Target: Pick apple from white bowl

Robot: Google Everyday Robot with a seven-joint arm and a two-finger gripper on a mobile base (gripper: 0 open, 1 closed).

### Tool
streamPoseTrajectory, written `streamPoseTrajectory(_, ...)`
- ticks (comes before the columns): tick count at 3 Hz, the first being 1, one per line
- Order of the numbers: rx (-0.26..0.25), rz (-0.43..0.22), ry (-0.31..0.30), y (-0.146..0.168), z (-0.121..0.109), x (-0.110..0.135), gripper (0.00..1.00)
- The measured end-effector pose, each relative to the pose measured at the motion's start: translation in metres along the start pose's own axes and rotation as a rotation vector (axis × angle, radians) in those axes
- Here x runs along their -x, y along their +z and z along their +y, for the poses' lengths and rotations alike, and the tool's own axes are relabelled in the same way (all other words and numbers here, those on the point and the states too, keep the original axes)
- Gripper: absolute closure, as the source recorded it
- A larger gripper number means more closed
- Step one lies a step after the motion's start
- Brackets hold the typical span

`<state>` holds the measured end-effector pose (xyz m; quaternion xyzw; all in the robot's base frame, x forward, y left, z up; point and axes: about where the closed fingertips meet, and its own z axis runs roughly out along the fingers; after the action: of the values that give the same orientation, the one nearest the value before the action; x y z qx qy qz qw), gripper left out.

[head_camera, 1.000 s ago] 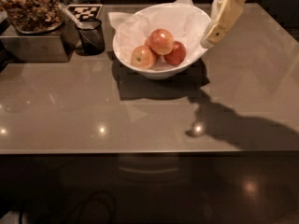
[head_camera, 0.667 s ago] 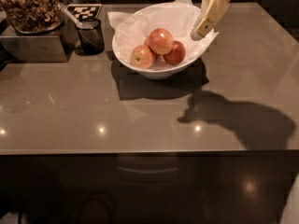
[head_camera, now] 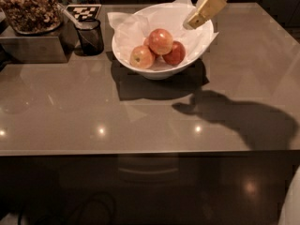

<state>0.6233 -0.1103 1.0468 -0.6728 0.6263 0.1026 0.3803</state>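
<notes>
The white bowl [head_camera: 197,46], deep and lined with crumpled white paper, stands at the back middle of the table. Three apples lie in it. The apple [head_camera: 161,41], the largest, orange-red with a pale blush, sits on top in the middle. A darker red apple [head_camera: 176,54] is to its right and a smaller yellowish-pink apple [head_camera: 142,56] to its left. My gripper [head_camera: 197,18] hangs over the bowl's right rim, above and to the right of the apples, its pale fingers pointing down-left, apart from the fruit.
A small dark cup [head_camera: 90,35] with a utensil stands left of the bowl. A metal container [head_camera: 33,46] holding a bowl of nuts [head_camera: 28,8] is at the far left. A checkered marker [head_camera: 83,11] lies behind the cup. The table's front edge [head_camera: 140,151] runs across the middle.
My gripper has moved left and toward the back, from beside the bowl's right edge to over its right rim. The apples and bowl have not moved.
</notes>
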Motion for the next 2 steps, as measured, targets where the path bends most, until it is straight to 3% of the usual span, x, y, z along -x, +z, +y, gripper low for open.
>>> streamPoseTrajectory(2,0.046,-0.051,0.019,0.039,-0.012,-0.016,0.25)
